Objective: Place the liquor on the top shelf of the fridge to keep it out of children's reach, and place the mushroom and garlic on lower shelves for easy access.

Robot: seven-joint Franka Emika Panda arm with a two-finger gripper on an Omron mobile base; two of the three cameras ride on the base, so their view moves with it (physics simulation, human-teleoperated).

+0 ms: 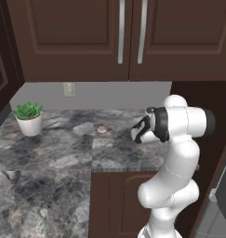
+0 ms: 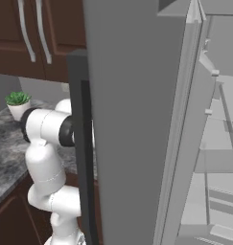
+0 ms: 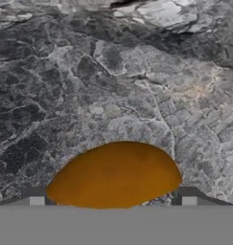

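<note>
Holding the mushroom in my gripper point(image 3: 113, 202) above the bench: cap sits between the fingertips point(image 3: 36, 197), jaws spread wide, mushroom clamped.

- the mushroom point(image 3: 114, 174) is held above the bench point(image 3: 89, 86), right between the two fingertips point(image 3: 36, 195) of the pincer point(image 3: 113, 197), under the hand.
- the garlic point(image 1: 102, 129) sits on the bench to the left of the pincer point(image 1: 138, 132), apart from it.
- a potted plant point(image 1: 28, 118) stands further left, near the back wall.
- the fridge point(image 2: 137, 119) stands to the right of the arm, door swung out.
</note>
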